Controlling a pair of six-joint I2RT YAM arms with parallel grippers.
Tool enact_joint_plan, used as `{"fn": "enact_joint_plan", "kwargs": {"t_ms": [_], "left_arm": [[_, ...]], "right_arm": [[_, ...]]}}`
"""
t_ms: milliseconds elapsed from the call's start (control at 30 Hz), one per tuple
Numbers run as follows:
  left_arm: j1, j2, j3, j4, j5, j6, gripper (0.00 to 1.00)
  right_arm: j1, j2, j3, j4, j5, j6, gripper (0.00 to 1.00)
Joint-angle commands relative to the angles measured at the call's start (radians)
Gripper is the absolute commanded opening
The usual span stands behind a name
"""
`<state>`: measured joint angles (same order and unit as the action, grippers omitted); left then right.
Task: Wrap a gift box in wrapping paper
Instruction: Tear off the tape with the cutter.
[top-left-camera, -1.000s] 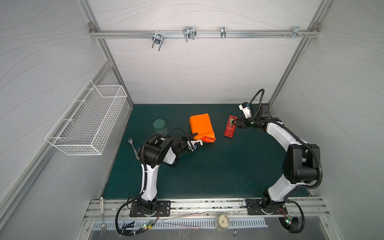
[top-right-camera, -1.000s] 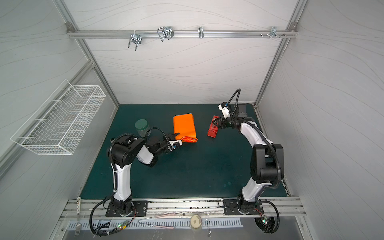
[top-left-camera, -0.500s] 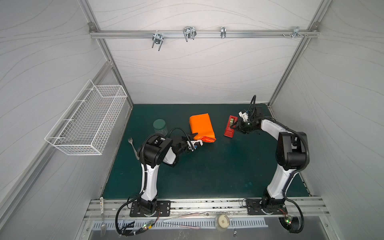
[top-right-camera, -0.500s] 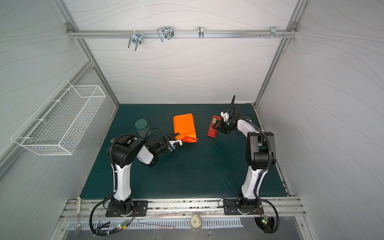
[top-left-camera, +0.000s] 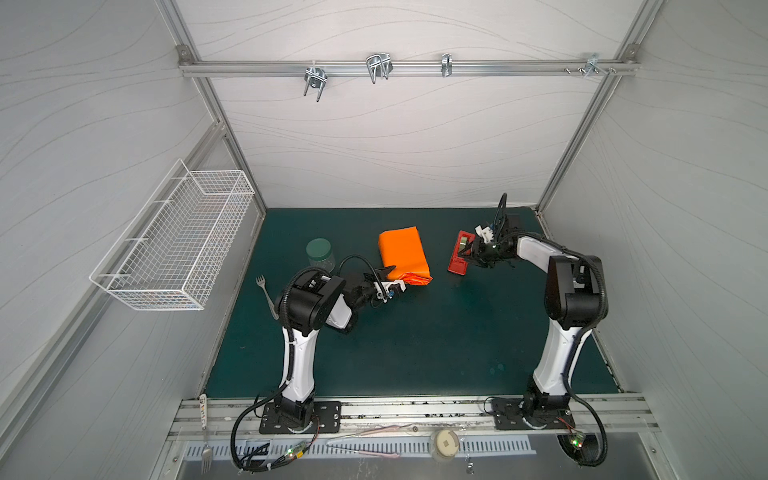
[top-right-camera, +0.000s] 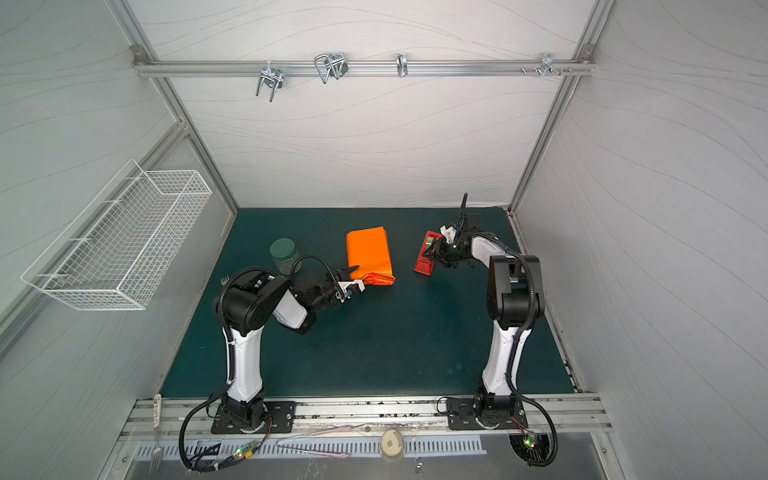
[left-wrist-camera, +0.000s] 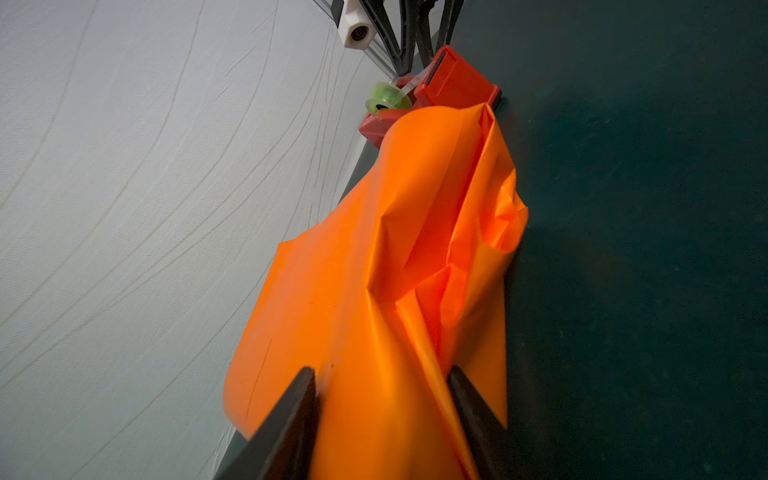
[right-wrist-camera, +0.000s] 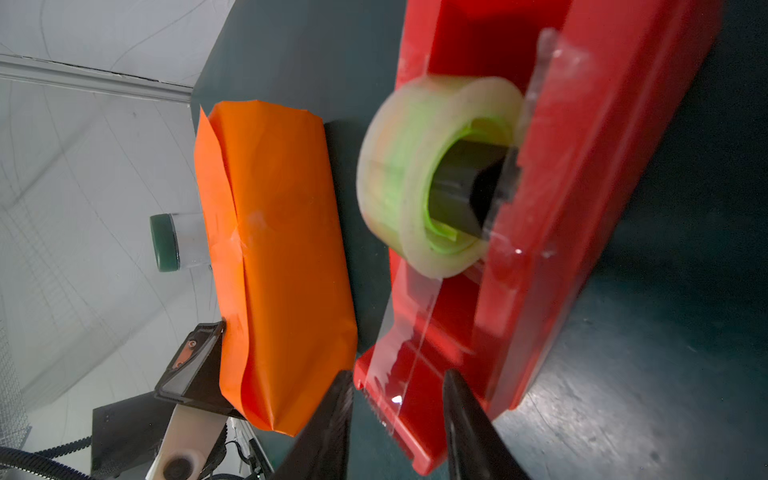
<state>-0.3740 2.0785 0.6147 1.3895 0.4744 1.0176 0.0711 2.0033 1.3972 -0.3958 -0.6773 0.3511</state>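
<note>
**Top views.** Wrapping paper (top-left-camera: 402, 253), folded into a parcel on the table (top-left-camera: 415, 340). Its crumpled end sat at the left gripper (top-left-camera: 392, 279), the contact too small to judge. Gift box: wholly hidden inside the paper. Right gripper (top-left-camera: 469, 254) was against the red tape dispenser (top-left-camera: 459, 255), its jaw gap unreadable.

**Left wrist view.** The left gripper (left-wrist-camera: 382, 399) was clamped on the paper's bunched end, a finger pressed into each side. The dispenser lay beyond the parcel, partly hidden behind it.

**Right wrist view.** The right gripper (right-wrist-camera: 397, 399) had its jaws partly apart, astride the clear tape strip at the cutter end, with no contact discernible. Tape roll (right-wrist-camera: 415, 187) was blurred.
</note>
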Motion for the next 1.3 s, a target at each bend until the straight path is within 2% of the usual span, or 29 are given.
{"fn": "enact_joint_plan", "kwargs": {"t_ms": [0, 467, 967, 1100, 1267], "left_arm": [[0.004, 0.022, 0.005, 0.019, 0.001, 0.009, 0.52], [0.004, 0.028, 0.01, 0.02, -0.005, 0.013, 0.51], [0.003, 0.031, 0.011, 0.019, -0.009, 0.013, 0.51], [0.003, 0.032, 0.01, 0.019, -0.009, 0.048, 0.51], [0.003, 0.032, 0.013, 0.019, -0.013, 0.05, 0.51]], "right_arm": [[-0.012, 0.029, 0.02, 0.013, -0.029, 0.027, 0.36], [-0.021, 0.074, 0.004, 0.089, -0.111, 0.099, 0.26], [-0.03, 0.075, -0.022, 0.159, -0.169, 0.158, 0.05], [-0.035, 0.063, -0.033, 0.189, -0.197, 0.187, 0.01], [-0.04, 0.023, -0.062, 0.269, -0.252, 0.259, 0.0]]}}
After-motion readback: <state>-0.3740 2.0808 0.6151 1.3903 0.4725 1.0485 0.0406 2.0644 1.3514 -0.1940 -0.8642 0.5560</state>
